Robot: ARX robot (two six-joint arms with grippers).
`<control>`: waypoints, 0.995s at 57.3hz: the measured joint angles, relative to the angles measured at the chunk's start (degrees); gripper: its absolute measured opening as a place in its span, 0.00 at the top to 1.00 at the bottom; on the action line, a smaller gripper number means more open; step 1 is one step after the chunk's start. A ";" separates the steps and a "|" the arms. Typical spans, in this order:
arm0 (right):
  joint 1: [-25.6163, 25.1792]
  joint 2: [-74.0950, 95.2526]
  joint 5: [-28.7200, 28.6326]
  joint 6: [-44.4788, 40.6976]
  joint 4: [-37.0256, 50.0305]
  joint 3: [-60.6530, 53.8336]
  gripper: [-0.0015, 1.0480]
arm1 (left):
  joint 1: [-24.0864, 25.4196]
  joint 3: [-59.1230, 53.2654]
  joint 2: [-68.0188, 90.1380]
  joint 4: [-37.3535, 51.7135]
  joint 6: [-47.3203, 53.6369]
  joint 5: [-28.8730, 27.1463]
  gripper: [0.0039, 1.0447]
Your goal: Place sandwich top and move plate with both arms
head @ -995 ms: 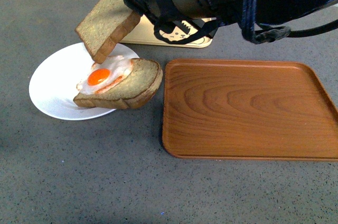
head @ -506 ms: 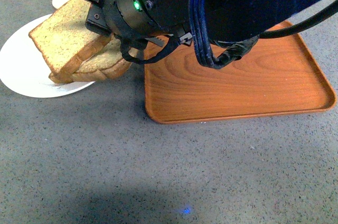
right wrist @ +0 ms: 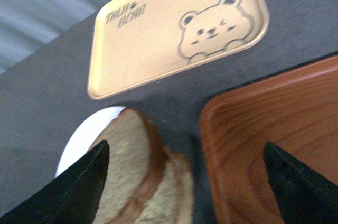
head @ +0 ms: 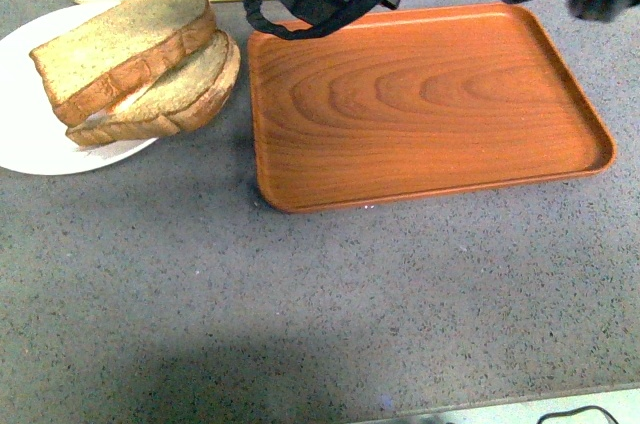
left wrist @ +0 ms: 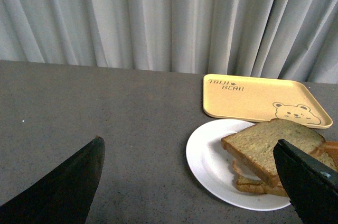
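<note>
Our left fingers (left wrist: 58, 192) stand wide apart and empty, and so do our right fingers (right wrist: 301, 184). At the upper left of the front view, the sandwich top (head: 115, 44), speckled brown with a darker crust, lies tilted on the lower slice (head: 190, 89) on the white plate (head: 30, 144). The stack is just beside the wooden tray (head: 420, 104). Bare surface (head: 300, 324) fills the lower frame.

You are looking at a grey speckled desk (head: 300, 294) that is carrying three things directly. A round white plate (head: 22, 139) is lying at the left. A large brown wood-grain tray (head: 420, 104) is sitting just beside it on the right. A pale yellow rectangular tray with a bear drawing (left wrist: 253, 97) is lying behind the plate.
</note>
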 joint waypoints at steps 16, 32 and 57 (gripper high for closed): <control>-9.07 -12.02 5.42 -18.84 21.11 -14.36 0.24 | 0.00 0.00 0.00 0.00 0.02 0.00 0.08; -17.57 -25.40 -2.36 -44.19 34.03 -32.76 0.69 | 0.00 0.00 0.00 0.00 0.02 0.02 0.08; -27.47 -43.47 -12.33 -46.66 29.51 -47.23 0.98 | 0.00 0.00 0.00 0.00 0.02 0.02 0.08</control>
